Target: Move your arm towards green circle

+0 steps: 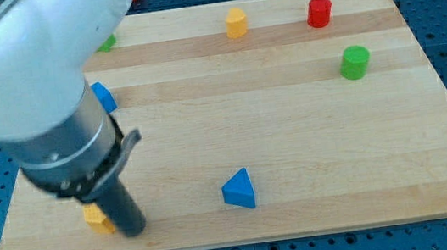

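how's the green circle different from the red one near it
Colour: the green circle is green, the red circle red.
Place: the red circle sits nearer the view's top edge of the board; the green circle sits lower and further to the view's right.
Both are short upright cylinders of similar size, standing apart from each other, and both are far from my tip, which is at the view's lower left beside a yellow block.
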Controlling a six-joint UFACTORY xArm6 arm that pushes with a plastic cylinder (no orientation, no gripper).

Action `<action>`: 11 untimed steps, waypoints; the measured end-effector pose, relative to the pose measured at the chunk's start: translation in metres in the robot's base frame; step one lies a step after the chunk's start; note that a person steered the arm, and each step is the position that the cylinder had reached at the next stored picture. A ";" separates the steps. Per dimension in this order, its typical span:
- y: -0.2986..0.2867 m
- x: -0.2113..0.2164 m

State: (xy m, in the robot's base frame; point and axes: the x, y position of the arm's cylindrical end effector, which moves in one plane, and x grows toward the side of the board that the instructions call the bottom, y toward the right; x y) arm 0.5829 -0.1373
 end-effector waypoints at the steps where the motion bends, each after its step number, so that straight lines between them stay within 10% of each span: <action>1: 0.005 -0.022; 7: 0.135 -0.061; 11: 0.395 -0.144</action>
